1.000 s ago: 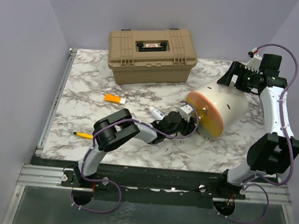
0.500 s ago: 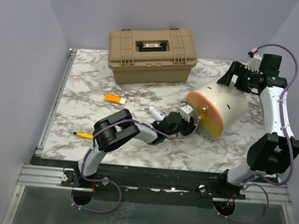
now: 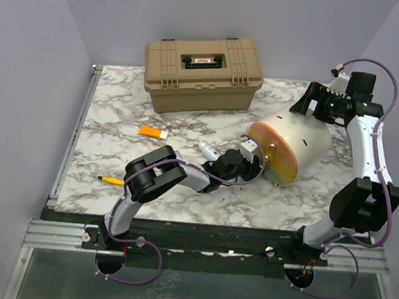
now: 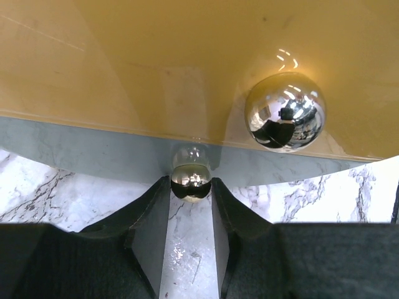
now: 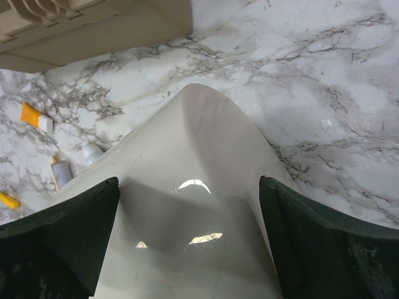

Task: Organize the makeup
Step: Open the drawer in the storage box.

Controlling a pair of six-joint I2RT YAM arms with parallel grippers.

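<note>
The cream-and-orange round pouch (image 3: 294, 147) lies on its side right of centre. My left gripper (image 3: 244, 155) is at its orange face, and in the left wrist view (image 4: 191, 185) it is shut on the small metal clasp ball (image 4: 191, 176). A larger metal ball (image 4: 285, 112) sits up and to the right. My right gripper (image 3: 314, 103) is open wide over the pouch's cream far end (image 5: 199, 205). Loose makeup lies on the table: an orange tube (image 3: 152, 131), a yellow pencil (image 3: 111, 180) and a pale tube (image 3: 208, 151). The right wrist view shows two pale tubes (image 5: 60, 171).
The big tan hard case (image 3: 203, 73) stands shut at the back centre. The marble table (image 3: 119, 107) has a metal rail along its left edge (image 3: 75, 132). Purple walls close in the back and sides.
</note>
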